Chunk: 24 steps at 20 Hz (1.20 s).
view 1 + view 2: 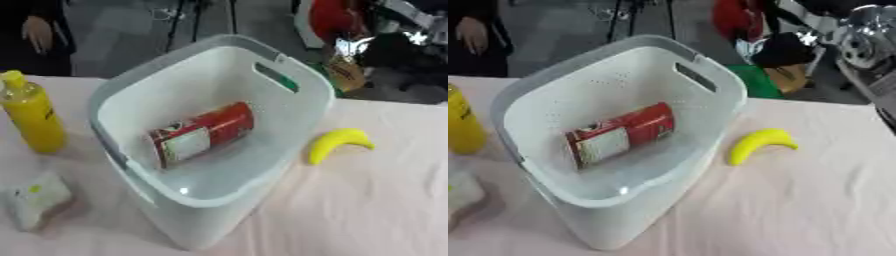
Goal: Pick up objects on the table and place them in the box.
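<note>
A silver, rounded arm joint (866,37) with black parts shows.

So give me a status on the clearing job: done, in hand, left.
Done: the red can lies on its side inside the white box. In hand: something red, in the right hand. Left on the table: the banana, the yellow bottle and the small white packet.

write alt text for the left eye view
A pale basket stands on a pink-clothed table with a red can lying inside. A banana lies right of it; a yellow bottle and white packet sit left.
</note>
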### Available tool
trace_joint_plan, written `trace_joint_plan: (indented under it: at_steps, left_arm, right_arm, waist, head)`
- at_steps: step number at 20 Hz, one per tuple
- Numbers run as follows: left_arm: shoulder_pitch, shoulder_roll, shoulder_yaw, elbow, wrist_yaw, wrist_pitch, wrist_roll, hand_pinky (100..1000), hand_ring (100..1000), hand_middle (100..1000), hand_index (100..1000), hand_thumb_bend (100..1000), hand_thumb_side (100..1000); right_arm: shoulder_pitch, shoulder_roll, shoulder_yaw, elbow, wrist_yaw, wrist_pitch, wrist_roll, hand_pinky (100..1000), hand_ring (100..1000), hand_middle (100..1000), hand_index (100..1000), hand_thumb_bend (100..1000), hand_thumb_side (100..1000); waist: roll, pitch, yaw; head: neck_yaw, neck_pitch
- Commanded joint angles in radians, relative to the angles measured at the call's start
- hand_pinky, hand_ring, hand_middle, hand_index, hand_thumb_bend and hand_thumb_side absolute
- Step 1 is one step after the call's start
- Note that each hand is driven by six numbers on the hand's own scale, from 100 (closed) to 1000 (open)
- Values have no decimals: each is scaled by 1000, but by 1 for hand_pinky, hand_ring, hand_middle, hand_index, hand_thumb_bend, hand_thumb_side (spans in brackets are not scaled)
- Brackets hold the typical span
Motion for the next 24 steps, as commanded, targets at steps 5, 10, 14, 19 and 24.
trace_joint_plan:
  at_steps: [5, 10, 14, 19, 24]
  left_arm:
    - [-25, 17, -5, -15, 12, -10, -3, 669, 579, 604, 742, 100, 1000]
    - [-30, 12, -7, -15, 17, -12, -6, 669, 579, 604, 741, 100, 1000]
    - [-30, 12, -6, -15, 19, -12, -7, 669, 579, 604, 741, 100, 1000]
    - [-30, 11, -5, -15, 19, -12, -6, 668, 579, 604, 741, 100, 1000]
    - [-30, 10, -5, -15, 19, -11, -5, 668, 579, 604, 741, 100, 1000]
  right_arm:
    - [-82, 98, 16, 131, 69, -54, -9, 861, 772, 312, 521, 100, 578]
    - [-102, 151, 45, 178, 100, -104, 5, 871, 795, 377, 605, 100, 676]
    - [-108, 164, 57, 188, 108, -146, 40, 885, 823, 476, 723, 107, 795]
    - [-111, 168, 66, 186, 88, -209, 132, 942, 935, 699, 920, 204, 881]
    - [-114, 168, 58, 183, 50, -241, 205, 992, 1000, 859, 1000, 256, 926]
  waist:
    - [1, -11, 19]
    - [0, -7, 27]
    - [-1, -6, 29]
    - [-2, -7, 27]
    - [-1, -8, 29]
  head:
    - [-27, -23]
    - [-38, -25]
    - [-38, -22]
    - [-36, -21]
    - [-35, -21]
